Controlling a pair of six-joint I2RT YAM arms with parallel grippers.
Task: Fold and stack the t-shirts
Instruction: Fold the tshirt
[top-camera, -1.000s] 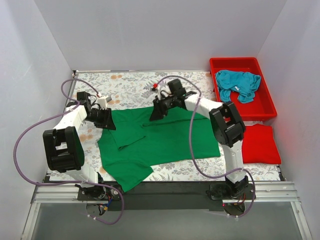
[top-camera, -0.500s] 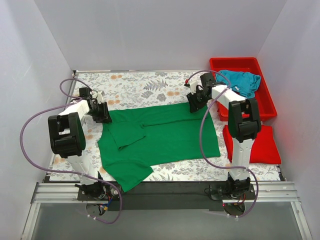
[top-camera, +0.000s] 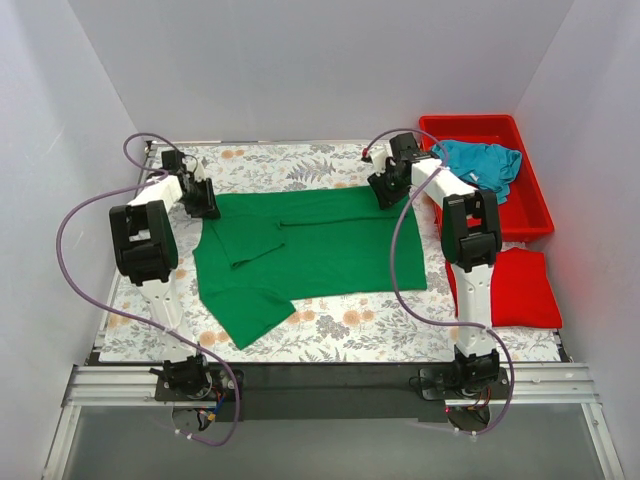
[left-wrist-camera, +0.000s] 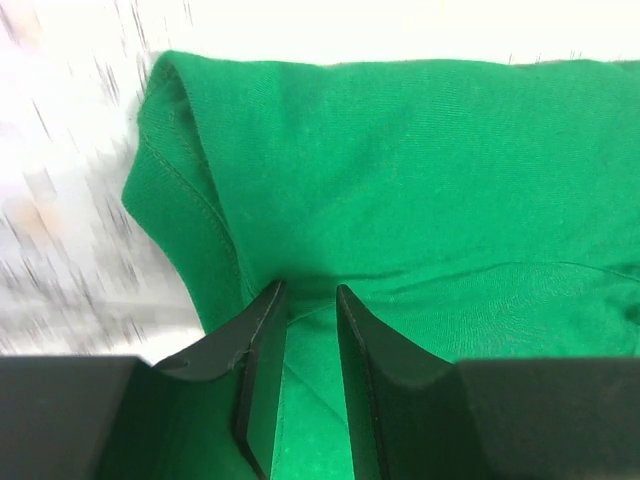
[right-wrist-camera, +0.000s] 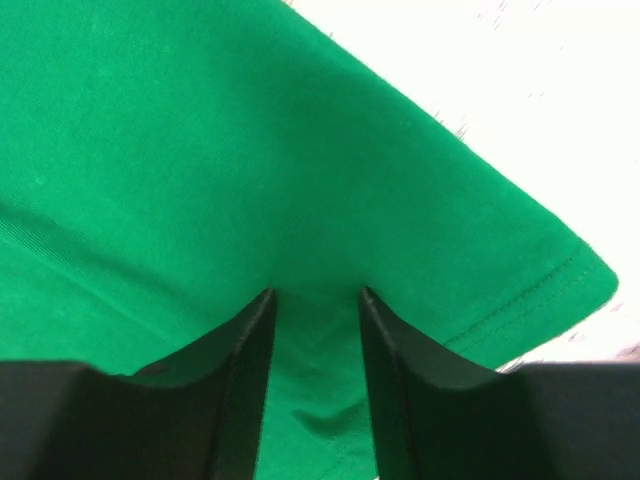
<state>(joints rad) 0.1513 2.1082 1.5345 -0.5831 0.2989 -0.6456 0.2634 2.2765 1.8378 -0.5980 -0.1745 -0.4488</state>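
Left hand (top-camera: 208, 204) pinches far left corner of green shirt (top-camera: 330, 260). Right hand (top-camera: 381, 197) pinches far right corner. Likely why: both grip same edge so cloth pulls flat and tight, ready for fold. Green shirt lies spread on desk (top-camera: 280, 165), bottom left part flopped toward front, few wrinkles. Blue shirt (top-camera: 478, 165) sits bunched in tub (top-camera: 470, 124), waiting.

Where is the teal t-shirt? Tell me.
In the top view, the teal t-shirt lies bunched in the red tub, far right, beside the right gripper.
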